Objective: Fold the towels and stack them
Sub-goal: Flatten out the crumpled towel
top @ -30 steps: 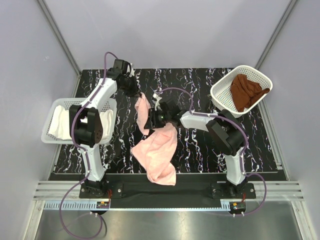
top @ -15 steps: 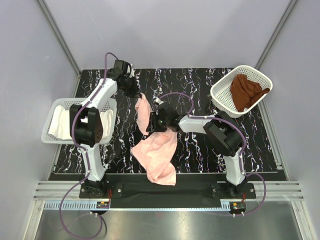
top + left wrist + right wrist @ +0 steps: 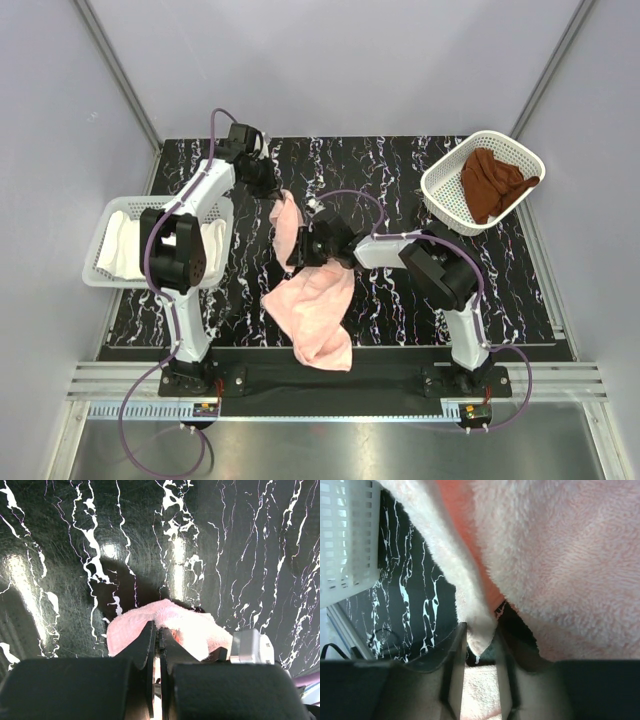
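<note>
The pale pink towel [image 3: 315, 305] hangs from my left gripper [image 3: 268, 190] and trails down onto the black marbled table. In the left wrist view that gripper [image 3: 159, 630] is shut on the towel's [image 3: 190, 625] top edge. My right gripper [image 3: 298, 255] sits at the hanging part's lower right side. Its jaws [image 3: 480, 630] stand a little apart, with a folded edge of the pink towel [image 3: 560, 545] dipping between them. The white towel [image 3: 125, 245] lies in the left basket. The rust-brown towel [image 3: 492, 185] lies in the right basket.
A white mesh basket [image 3: 100, 275] sits at the table's left edge and shows in the right wrist view [image 3: 345, 535]. Another white basket [image 3: 440, 200] stands tilted at the back right. Grey walls close in on three sides.
My right gripper has come down a little at the hanging towel's edge, and its jaws have narrowed around it. The left gripper has kept its hold in place.
</note>
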Robot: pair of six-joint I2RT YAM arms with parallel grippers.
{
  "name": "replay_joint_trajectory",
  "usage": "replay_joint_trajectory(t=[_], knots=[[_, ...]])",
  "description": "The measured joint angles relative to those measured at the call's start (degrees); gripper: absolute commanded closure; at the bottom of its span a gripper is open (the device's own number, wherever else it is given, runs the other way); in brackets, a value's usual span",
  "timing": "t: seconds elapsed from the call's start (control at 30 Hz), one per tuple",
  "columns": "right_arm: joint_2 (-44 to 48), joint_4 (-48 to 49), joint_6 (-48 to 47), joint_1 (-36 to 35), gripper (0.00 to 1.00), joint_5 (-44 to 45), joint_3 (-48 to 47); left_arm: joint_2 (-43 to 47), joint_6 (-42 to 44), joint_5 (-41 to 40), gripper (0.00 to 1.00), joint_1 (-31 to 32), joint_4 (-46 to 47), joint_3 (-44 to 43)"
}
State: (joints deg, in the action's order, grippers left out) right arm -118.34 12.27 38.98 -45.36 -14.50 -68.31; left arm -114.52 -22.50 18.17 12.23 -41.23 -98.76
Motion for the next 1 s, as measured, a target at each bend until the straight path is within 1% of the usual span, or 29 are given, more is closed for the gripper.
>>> replay_joint_trajectory(t=[0.03, 0.07, 0.1, 0.13, 0.2, 0.23, 0.3, 0.33, 0.4, 0.47, 0.57, 0.67, 0.77, 0.83, 0.9, 1.0], knots=[[-0.2, 0.46, 0.35, -0.07, 0.82, -0.15, 0.11, 0.0, 0.0, 0.0, 1.0, -0.02, 0.13, 0.09], [-0.33, 0.7, 0.57, -0.11, 0.91, -0.15, 0.22, 0.0, -0.02, 0.0, 1.0, -0.02, 0.33, 0.2], [-0.35, 0.79, 0.74, -0.13, 0.98, -0.15, 0.39, 0.0, -0.02, 0.02, 1.0, -0.02, 0.57, 0.28], [-0.35, 0.68, 0.94, -0.13, 1.0, 0.04, 0.68, 0.0, 0.0, 0.07, 1.0, -0.04, 0.76, 0.48], [0.17, -0.9, 0.96, -0.13, 1.0, 0.92, 0.87, 0.02, 0.13, 0.09, 1.0, -0.09, 0.74, 0.66], [1.22, -3.48, 0.04, -0.17, 1.0, 2.6, 0.83, 0.15, 0.48, 0.11, 1.0, -0.09, 0.63, 0.68], [4.7, -12.09, -2.29, -0.22, 1.0, 6.91, -0.02, 0.94, 1.51, 0.15, 1.0, -0.07, 0.07, 0.68], [6.86, -18.29, -3.82, -0.2, 1.0, 9.62, -1.33, 1.86, 2.34, 0.15, 1.0, -0.02, -0.28, 0.68], [11.56, -28.39, -6.45, -0.13, 1.0, 13.75, -4.68, 5.11, 4.35, 0.0, 1.0, 0.37, -1.86, 0.68], [18.05, -38.73, -9.4, -0.07, 1.0, 18.78, -9.33, 10.84, 6.36, -0.17, 1.0, 0.87, -3.37, 0.72], [29.35, -51.01, -13.05, 0.04, 1.0, 25.7, -16.48, 23.63, 9.07, -0.09, 1.0, 2.51, -3.76, 1.16], [41.33, -58.73, -16.44, 0.04, 1.0, 29.73, -21.59, 37.2, 10.86, 1.18, 1.0, 4.92, -3.26, 1.09], [53.86, -60.5, -20.15, -0.07, 1.0, 29.07, -24.15, 48.76, 11.47, 6.51, 1.0, 10.16, -2.43, 0.0], [61.77, -58.53, -23.32, -0.26, 1.0, 24.26, -23.96, 53.27, 10.82, 10.43, 1.0, 14.43, -1.16, -0.68], [69.79, -54.29, -25.33, -0.44, 1.0, 19.58, -20.96, 56.46, 8.9, 14.58, 1.0, 18.05, 1.27, -0.81], [77.94, -50.53, -27.28, -0.79, 1.0, 13.22, -19.23, 57.59, 5.79, 20.09, 1.0, 20.46, 3.78, -1.16]])
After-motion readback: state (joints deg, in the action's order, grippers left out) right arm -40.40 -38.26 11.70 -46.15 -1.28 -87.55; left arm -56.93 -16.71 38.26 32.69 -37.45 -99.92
